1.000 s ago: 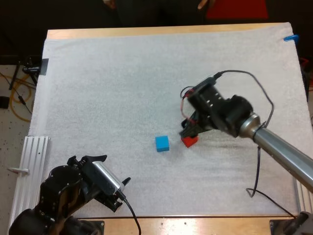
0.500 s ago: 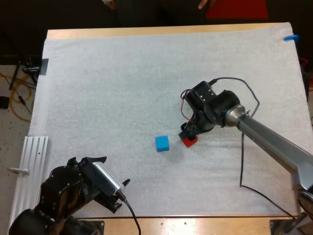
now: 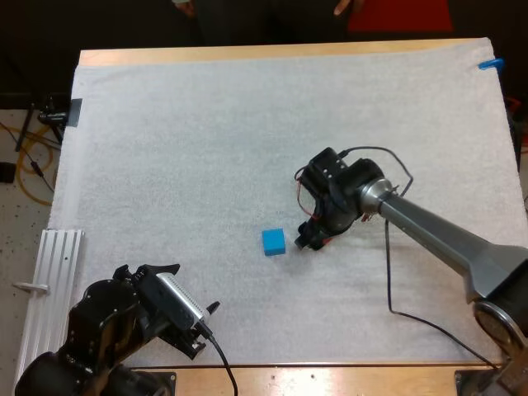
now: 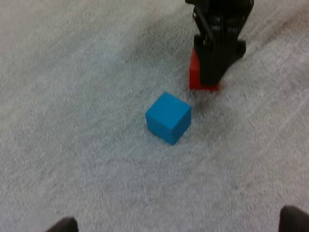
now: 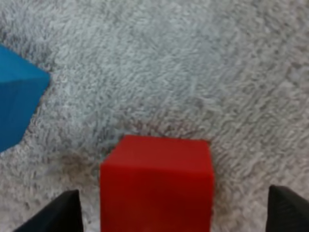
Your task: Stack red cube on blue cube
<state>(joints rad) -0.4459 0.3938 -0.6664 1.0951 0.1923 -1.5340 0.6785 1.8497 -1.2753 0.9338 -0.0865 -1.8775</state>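
Low over the white mat (image 3: 165, 165), the right gripper (image 3: 312, 238) straddles the red cube (image 5: 157, 186). Its two black fingers (image 5: 67, 212) stand apart, one on each side, and a strip of mat shows between each finger and the cube, so nothing is gripped. The red cube sits on the mat, not on the blue one. In the high view the gripper's body covers nearly all of it, leaving only a sliver of red at the fingers' base. In the left wrist view one side and the bottom edge show beside the dark fingers, and the rest is hidden. The blue cube (image 3: 274, 241) lies flat on the mat just beside the red cube, on its left as the high view shows. It is apart from the red cube and touched by neither gripper, and the right wrist view cuts it down to a single corner. The left gripper (image 3: 208, 326) hangs near the worktop's (image 3: 247, 54) near edge, well apart from both cubes. Its fingers (image 4: 295, 218) are spread wide with nothing between them, and only their tips are in sight in its own wrist view. Beyond the worktop's far edge a person's hands (image 3: 341, 8) are cut off, with too little showing to tell more.
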